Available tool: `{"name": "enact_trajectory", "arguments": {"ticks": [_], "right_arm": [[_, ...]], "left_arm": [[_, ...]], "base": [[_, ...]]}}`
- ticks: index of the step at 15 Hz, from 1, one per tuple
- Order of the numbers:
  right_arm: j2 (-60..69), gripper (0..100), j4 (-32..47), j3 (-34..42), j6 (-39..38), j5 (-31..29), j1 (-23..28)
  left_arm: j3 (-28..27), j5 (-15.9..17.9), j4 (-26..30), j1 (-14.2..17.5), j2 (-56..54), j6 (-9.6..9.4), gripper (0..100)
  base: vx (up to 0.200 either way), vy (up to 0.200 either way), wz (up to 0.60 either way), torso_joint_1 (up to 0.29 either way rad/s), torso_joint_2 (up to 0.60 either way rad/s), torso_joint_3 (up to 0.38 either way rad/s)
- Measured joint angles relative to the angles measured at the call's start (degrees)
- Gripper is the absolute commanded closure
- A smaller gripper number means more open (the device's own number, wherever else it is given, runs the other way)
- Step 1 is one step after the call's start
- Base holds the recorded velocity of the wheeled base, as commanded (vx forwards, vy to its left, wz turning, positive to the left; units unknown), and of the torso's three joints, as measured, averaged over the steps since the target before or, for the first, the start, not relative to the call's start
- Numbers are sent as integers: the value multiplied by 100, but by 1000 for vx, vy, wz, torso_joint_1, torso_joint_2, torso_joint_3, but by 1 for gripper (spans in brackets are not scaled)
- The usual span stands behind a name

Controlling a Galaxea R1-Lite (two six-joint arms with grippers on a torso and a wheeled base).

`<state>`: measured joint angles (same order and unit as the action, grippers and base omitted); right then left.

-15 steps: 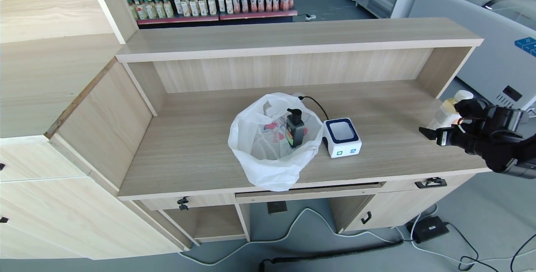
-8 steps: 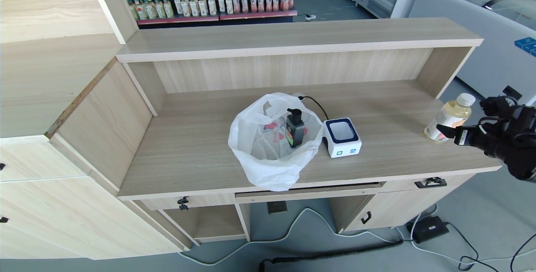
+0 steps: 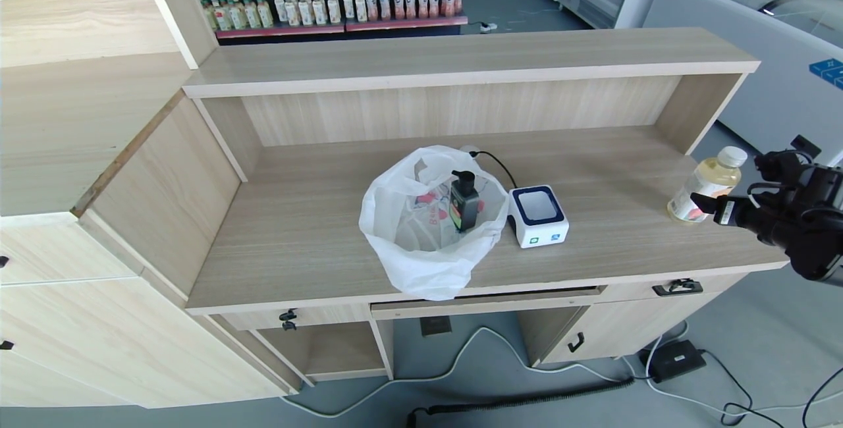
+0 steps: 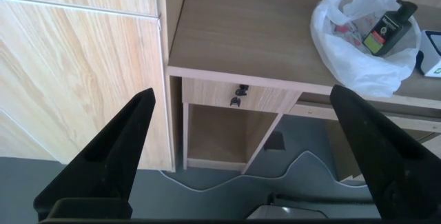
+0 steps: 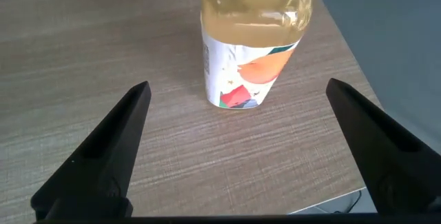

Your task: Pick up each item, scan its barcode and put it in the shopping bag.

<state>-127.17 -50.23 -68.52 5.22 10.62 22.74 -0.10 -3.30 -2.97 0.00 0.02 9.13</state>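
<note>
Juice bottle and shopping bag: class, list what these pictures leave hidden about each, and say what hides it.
- Barcode of the juice bottle: the right wrist view shows the label's picture side; in the head view it is too small.
- Contents of the shopping bag beneath the black pump bottle: in the head view, hidden by the bag's white wall.

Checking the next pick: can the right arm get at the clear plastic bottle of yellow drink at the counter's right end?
Probably yes. The right gripper is open, and the clear plastic bottle of yellow drink stands upright just ahead of its fingers, nothing between.
</note>
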Motion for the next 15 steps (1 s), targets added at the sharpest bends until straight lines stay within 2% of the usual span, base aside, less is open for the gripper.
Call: {"name": "enact_trajectory", "arguments": {"ticks": [5,15], "right_arm": [[-367,0,61,-388,148,-572,-89],[-761,0,288,-1124,127,-550,-243]], "left_arm": [[0,0,0,0,0,-2,0],[0,-2,0,0,0,0,0]], "base": [[0,0,0,0,0,0],[0,0,0,0,0,0]]}}
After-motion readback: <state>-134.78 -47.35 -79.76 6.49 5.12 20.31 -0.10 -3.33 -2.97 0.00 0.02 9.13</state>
